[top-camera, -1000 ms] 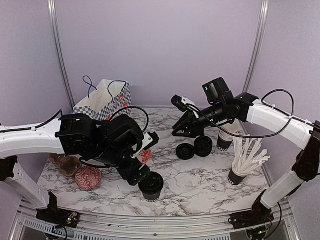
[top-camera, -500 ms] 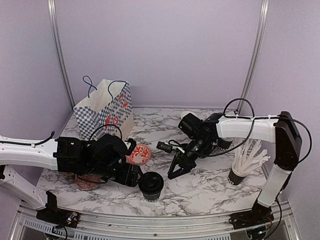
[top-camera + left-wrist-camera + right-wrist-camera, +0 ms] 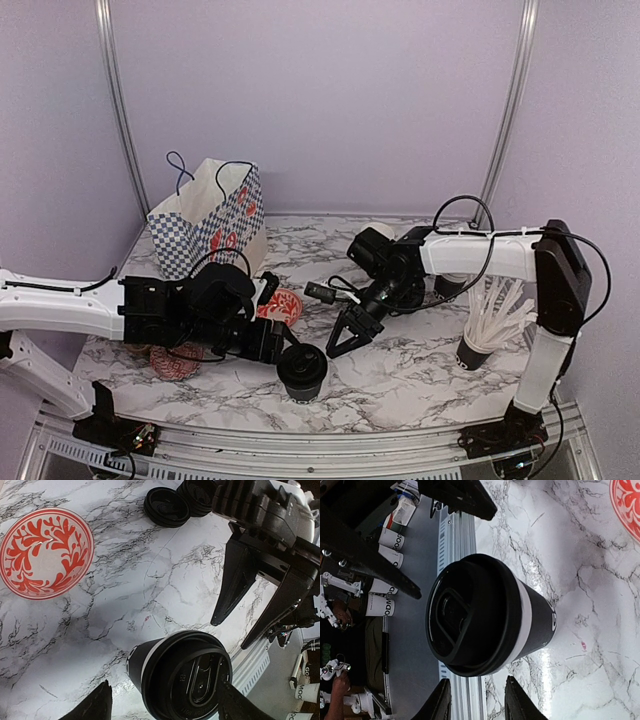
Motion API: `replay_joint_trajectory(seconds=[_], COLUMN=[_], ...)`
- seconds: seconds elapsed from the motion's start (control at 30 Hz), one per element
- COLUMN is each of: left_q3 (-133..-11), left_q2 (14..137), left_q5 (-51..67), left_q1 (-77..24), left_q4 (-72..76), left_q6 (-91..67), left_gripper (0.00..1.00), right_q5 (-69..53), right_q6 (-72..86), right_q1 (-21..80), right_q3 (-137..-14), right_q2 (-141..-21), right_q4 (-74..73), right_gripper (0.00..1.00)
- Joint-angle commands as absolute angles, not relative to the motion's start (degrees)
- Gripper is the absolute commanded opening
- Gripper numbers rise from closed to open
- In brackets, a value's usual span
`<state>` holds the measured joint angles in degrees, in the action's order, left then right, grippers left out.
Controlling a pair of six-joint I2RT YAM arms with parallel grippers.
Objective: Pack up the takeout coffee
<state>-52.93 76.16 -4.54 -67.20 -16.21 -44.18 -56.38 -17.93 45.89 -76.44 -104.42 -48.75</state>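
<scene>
**Top external view.** One takeout coffee cup (image 3: 302, 372) stands upright and lidded on the surface (image 3: 400, 370), close to the near edge. It is not yet packed. The paper bag (image 3: 205, 215) stands open at the back left, well apart from the cup. The left pincer (image 3: 283, 352) lies low beside the cup. The right pincer (image 3: 342, 342) points down at it from the other side. A red patterned bowl (image 3: 282, 308) lies between the cup and the bag. The straw cup (image 3: 478, 335) stands at the far right, away from that route. Remaining work, as judged: grasp, lift, carry to the bag, insert.

**Left wrist view.** The left pincer is wide. Its fingertips (image 3: 95, 707) straddle the cup, with a visible gap on at least one side, so no grip is established. The right pincer stands just beyond the cup, partly spread and empty. Loose lids (image 3: 166, 506) lie further back.

**Right wrist view.** The cup stands ahead of the right pincer, not between its fingers. The frame rail (image 3: 457, 535) runs just beside the cup, so there is little room toward the near edge. Open room lies toward the middle of the surface. The two pincers crowd the cup, so one probably has to withdraw before the lift.
</scene>
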Motion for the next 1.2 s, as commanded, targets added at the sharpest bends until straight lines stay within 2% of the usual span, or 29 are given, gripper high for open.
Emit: replay_joint_trajectory(seconds=[0.0,0.47,0.73,1.03,1.17], left_q3=[-51.90,-48.96,-45.48,-38.86,-37.51], left_q2=[77.81,81.51,82.35,83.07,83.62], left_q5=[-2.21,-0.41,1.62,3.68,3.65], left_q1=[-66.61,-65.14,-64.62,-64.42,-64.25], left_q4=[-13.05,-9.32,-6.35,-3.66,-3.94], left_q6=[-42.83,-42.49,-44.08,-49.11,-50.22], left_gripper=[0.71,0.64,0.60,0.53,0.51], right_q5=[-56.75,-56.95,-54.17,-42.37,-40.24], right_q6=[-17.01,-15.12,-12.65,-8.64,-8.85], right_q1=[46.40,46.49,46.52,47.39,49.36], right_q3=[-79.45,-81.66,-81.61,-81.91,-82.52], right_q2=[-106.22,-110.55,-114.98,-121.41,-122.29], right_q4=[-48.89,-48.58,-47.81,-46.78,-46.83], right_gripper=[0.35,0.31,0.21,0.08,0.07])
